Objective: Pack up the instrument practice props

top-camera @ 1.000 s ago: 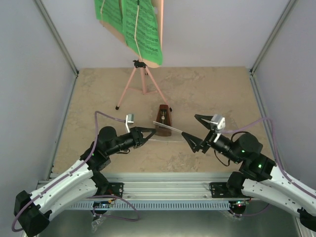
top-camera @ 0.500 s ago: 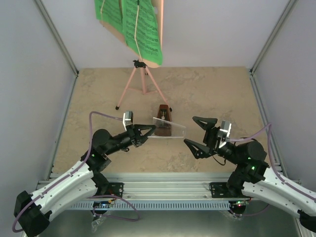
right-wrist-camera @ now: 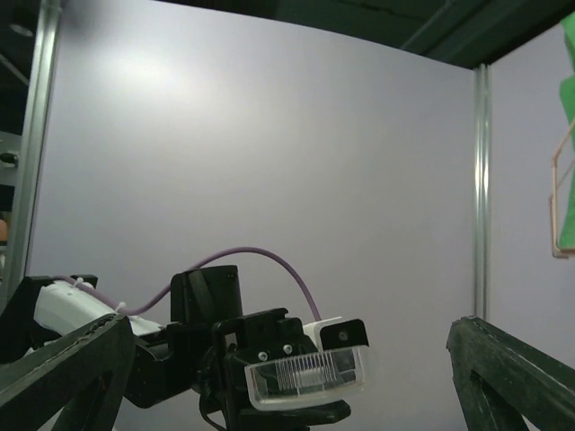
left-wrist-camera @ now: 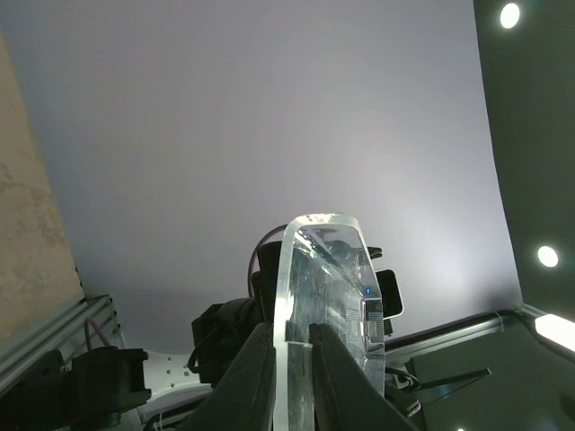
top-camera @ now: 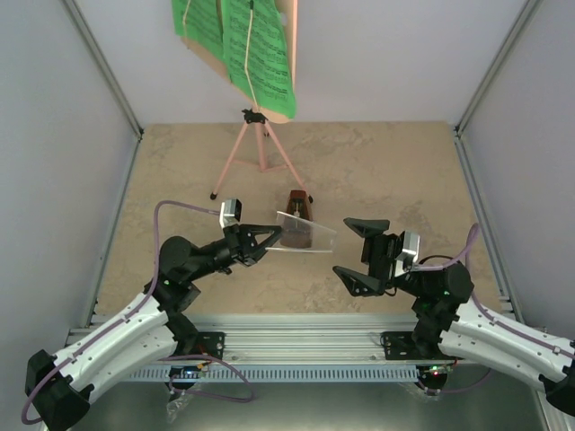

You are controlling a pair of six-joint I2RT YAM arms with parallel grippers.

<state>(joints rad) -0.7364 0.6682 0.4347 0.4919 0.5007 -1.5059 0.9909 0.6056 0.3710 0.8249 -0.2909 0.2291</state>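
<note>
Because the pink music stand (top-camera: pixel 261 148) is up on its three legs at 12 o'clock on the table (top-camera: pixel 395 171), the packing looks like it has only just begun. The green sheet-music pages (top-camera: pixel 256 54) hang on the top of the stand. The small brown metronome (top-camera: pixel 297 205) sits on the table near the middle, just at 5 o'clock from the stand's legs. None of these three things is put away yet, I think, and I see no box or bag to put them in.

The left gripper (top-camera: pixel 268 235) is at 8 o'clock from the metronome. It is pinched tight on one end of a clear plastic piece (top-camera: pixel 307 235), and the piece sticks out toward 3 o'clock, in front of the metronome. I cannot tell if it touches the metronome. The right gripper (top-camera: pixel 341 247) is at 4 o'clock from the metronome. Its jaws are spread very wide and there is nothing in them.

The top view shows all the props and both arms at once, but the clear piece looks thin and faint there. The left wrist view shows the clear plastic piece (left-wrist-camera: pixel 328 296) up close, squeezed between the two dark fingers (left-wrist-camera: pixel 256 382), with a rounded top. It shows none of the props. The right wrist view looks across at the left gripper (right-wrist-camera: pixel 296 391) and sees the piece from its end. It also catches a bit of green page (right-wrist-camera: pixel 568 135) at 3 o'clock.
</note>
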